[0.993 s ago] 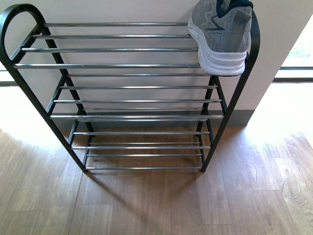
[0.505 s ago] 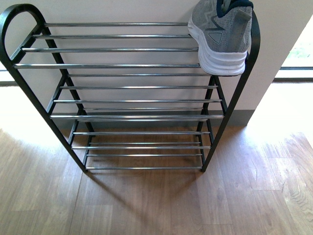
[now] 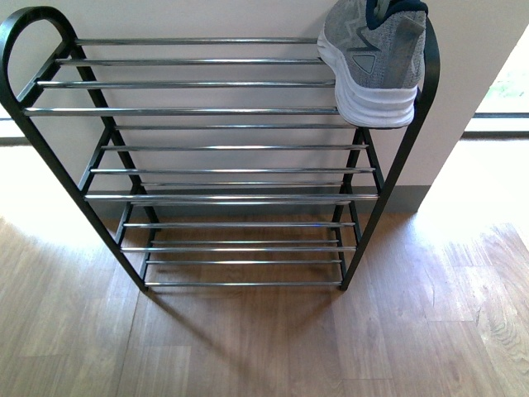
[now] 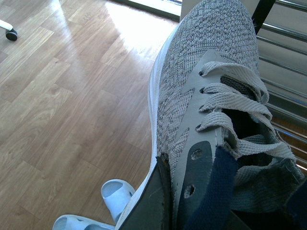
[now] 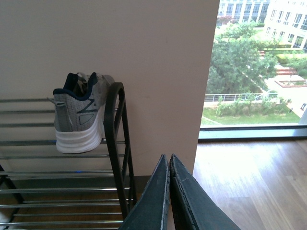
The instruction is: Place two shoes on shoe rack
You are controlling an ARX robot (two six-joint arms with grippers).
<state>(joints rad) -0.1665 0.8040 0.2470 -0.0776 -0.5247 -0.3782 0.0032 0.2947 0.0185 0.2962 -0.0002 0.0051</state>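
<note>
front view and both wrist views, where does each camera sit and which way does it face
Front view: on the robot's body, looking down at the shoe rack, racked sneaker on its top tier; no arm shows.
Left wrist view: on the left wrist, looking along the left claw gripping the held sneaker; white slides on the floor beyond.
Right wrist view: on the right wrist, looking past the shut right claw at the rack's end and a window.
Shared: front and right wrist views both show the racked sneaker.
</note>
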